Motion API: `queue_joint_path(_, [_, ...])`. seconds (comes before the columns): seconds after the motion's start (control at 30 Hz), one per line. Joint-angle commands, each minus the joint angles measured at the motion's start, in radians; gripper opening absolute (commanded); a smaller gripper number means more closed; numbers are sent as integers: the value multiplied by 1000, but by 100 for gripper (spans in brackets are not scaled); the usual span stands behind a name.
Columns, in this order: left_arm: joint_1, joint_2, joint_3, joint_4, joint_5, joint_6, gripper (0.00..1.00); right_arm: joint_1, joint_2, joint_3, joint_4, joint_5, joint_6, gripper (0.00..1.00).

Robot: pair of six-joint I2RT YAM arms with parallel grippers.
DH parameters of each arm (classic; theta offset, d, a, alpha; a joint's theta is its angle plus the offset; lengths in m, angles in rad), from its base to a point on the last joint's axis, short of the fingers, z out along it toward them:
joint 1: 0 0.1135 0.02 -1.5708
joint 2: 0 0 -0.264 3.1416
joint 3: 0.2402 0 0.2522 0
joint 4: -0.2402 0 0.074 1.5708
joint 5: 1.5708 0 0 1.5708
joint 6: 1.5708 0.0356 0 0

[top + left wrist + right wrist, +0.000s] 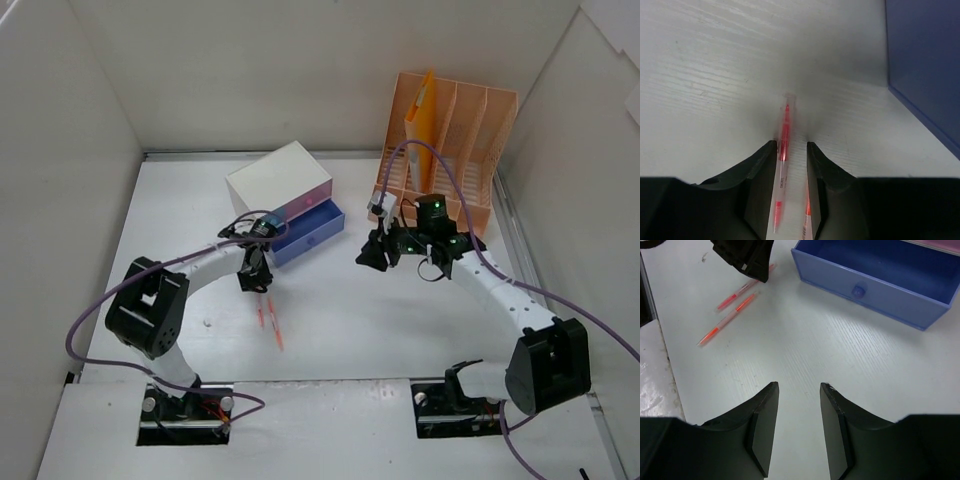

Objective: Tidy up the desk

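- The left arm reaches from its base at the near left edge toward the middle of the desk (400, 330). Its left gripper (254, 282) points down at the surface, close in front of the blue drawer (310, 232).
- In the left wrist view the left gripper (791, 145) has a narrow gap. One red pen (784, 135) lies between the fingers, along the left one. A second red pen (807, 212) shows at the inner edge of the right finger. I cannot tell if the claw already presses on them.
- The right arm bends from the near right base toward the centre. The right gripper (372, 255) hangs above the desk, in front of the orange file rack (480, 130).
- In the right wrist view the right gripper (799, 386) is moderately wide, with only bare desk between the fingers.
- The white drawer box (280, 175) stands at the far middle of the desk. Its pink drawer (310, 203) is closed and the blue drawer below stands open. Only its blue floor and walls are seen.
- The orange file rack stands at the far right corner. A yellow folder (420, 115) leans in its left-most compartment.
- The desk is the wide white surface under everything, between the upright white panels (60, 150).
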Motion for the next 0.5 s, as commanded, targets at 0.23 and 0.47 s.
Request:
queue_joint_path(0.23, [3,9,-21,0,17,30,15,-23,-55,-17,29,11,-21,37])
queue_joint_path(0.47, [3,-110,-87,6,-3,51,0,-27,-107,-49,-7,31,-70,39])
